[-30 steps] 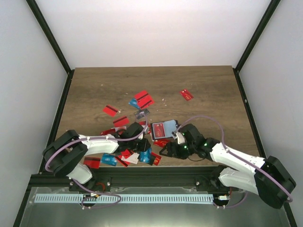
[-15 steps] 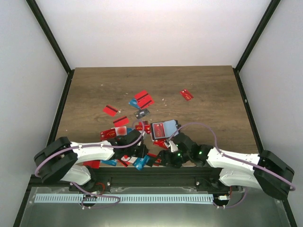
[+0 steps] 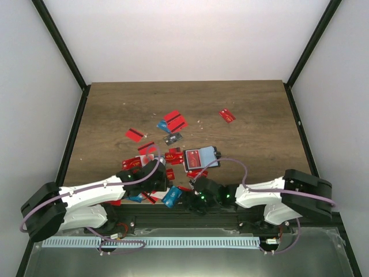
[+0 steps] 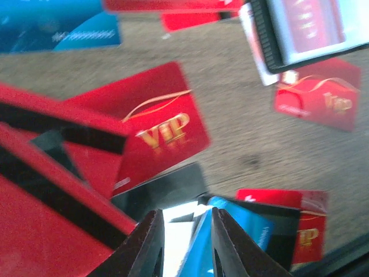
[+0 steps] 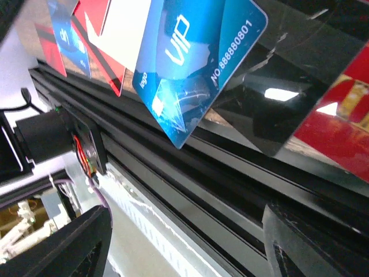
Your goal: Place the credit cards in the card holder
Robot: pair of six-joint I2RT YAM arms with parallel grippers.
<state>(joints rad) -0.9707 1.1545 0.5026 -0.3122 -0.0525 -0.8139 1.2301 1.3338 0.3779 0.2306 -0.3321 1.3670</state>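
The card holder [image 3: 200, 157] lies open at the table's middle front with a red card in its greyish-blue inside; it also shows in the left wrist view [image 4: 300, 29]. Credit cards, mostly red, lie scattered: a pair [image 3: 174, 121], one far right [image 3: 227, 115], and a pile by the near edge. A blue card [image 3: 171, 197] overhangs the front edge and shows in the right wrist view [image 5: 196, 63]. My left gripper [image 3: 162, 183] hovers low over the pile, its jaws a narrow gap apart [image 4: 185, 242] above a white card and the blue card [image 4: 253, 231]. My right gripper [image 3: 193, 202] is wide open [image 5: 190, 242] over the front edge.
A thin dark grey card [image 3: 173, 138] lies among the red ones. A glossy black card [image 5: 277, 104] sits at the table edge. The black front rail [image 5: 173, 184] runs just below the table edge. Black frame posts [image 3: 63, 63] stand at the back corners.
The right gripper drew back toward the near edge. The right gripper swung left from beside the card holder to the front edge. The blue card now overhangs that edge.
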